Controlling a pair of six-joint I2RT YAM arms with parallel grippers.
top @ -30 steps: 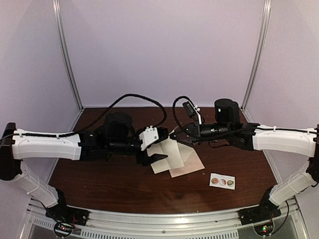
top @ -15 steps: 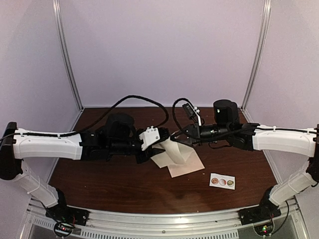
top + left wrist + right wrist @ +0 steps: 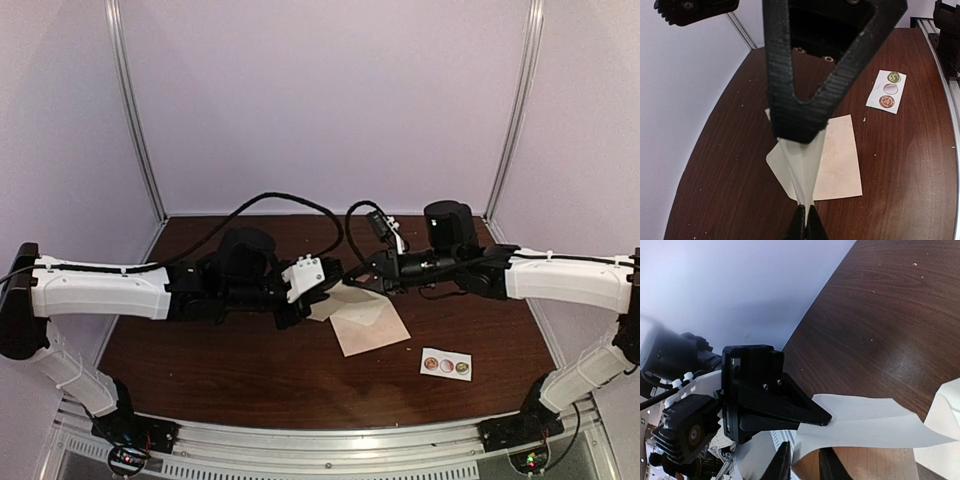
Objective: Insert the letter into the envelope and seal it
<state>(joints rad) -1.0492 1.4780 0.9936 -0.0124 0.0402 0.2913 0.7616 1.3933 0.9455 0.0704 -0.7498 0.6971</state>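
L gripper now tight on letter

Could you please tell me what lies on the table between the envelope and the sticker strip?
Only bare brown tabletop separates the envelope from the sticker strip; the left wrist view shows it clearly.

Twin arms: glossy white shells over left arm and right arm, black at joints and wrists. Black cables in loose loops over forearms, thinner leads tied along white links. White camera bracket with small screw holes at left wrist. Right gripper all black, fingers ribbed across faces, triangular in frame. Left gripper black, wedge-shaped, two screws in side plate. Black base mounts with tiny red and green lights.
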